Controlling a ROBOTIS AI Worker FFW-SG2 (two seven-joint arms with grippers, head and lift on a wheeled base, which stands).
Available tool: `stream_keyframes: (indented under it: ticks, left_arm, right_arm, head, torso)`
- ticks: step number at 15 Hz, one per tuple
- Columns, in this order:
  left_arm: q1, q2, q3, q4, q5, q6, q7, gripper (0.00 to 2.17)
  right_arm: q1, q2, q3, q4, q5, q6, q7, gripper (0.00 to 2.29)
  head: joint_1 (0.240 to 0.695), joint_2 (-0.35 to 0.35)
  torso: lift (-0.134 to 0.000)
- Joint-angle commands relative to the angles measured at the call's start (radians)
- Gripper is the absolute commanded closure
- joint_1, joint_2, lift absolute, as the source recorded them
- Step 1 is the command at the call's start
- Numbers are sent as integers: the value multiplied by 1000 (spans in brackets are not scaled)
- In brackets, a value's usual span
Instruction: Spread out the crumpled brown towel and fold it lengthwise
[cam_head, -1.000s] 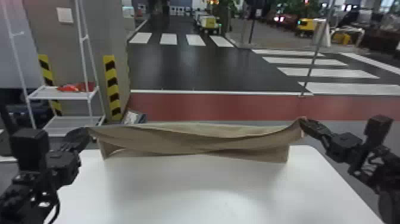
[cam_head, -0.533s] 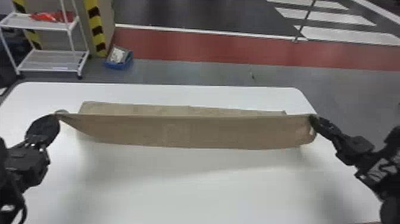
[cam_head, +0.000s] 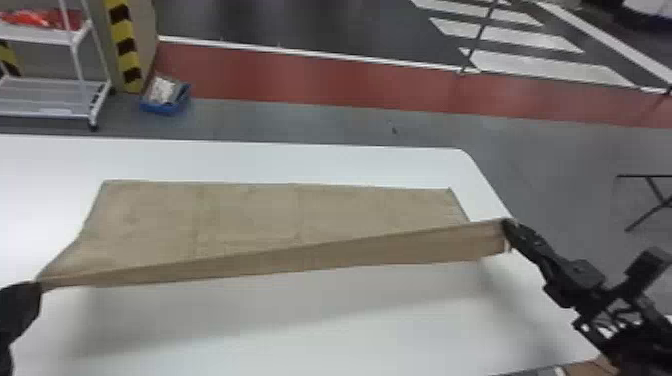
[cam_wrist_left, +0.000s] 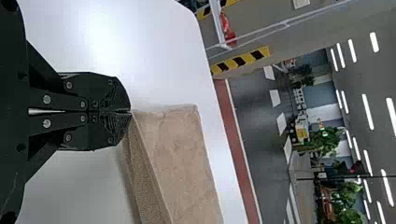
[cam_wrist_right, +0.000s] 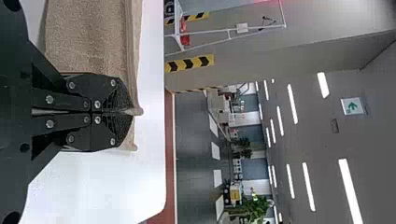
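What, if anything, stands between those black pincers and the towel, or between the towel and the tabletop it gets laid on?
Nothing visible. The left pincer and right pincer each grip the towel at one end of its raised side, and nothing shows between that side and the tabletop below.

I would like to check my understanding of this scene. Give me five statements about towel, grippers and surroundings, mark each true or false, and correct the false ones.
1. The left gripper and the right gripper both hold the towel. True.
2. The towel is crumpled into a ball. False: it is stretched between the grippers.
3. The towel's far part lies on the white table. True.
4. The right gripper's fingers are wide open. False: they are closed on the towel.
5. A blue box stands beyond the table. True.
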Motion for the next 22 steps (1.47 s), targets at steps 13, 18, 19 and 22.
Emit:
stream_keyframes:
  ticks: [13,18,19,22]
  left_arm:
    - [-62,23,28,-150,30,301,-41,1396]
    - [-322,-29,-72,-48,-31,602,-67,1396]
    - [-372,-52,-84,-30,-54,669,-79,1396]
    - [-467,-53,-127,5,-71,688,-81,1396]
  right_arm:
    - [-33,7,-45,-27,29,64,-26,1531]
    - [-130,9,-47,63,79,70,-119,1531]
    - [-164,6,-47,90,118,70,-132,1531]
    - [-221,3,-34,126,142,67,-133,1531]
  head:
    - [695,-304]
    - [695,-302]
    - [695,-309]
    - [695,-312]
  torso:
    - [-124]
    - [-124]
    - [-124]
    - [-124]
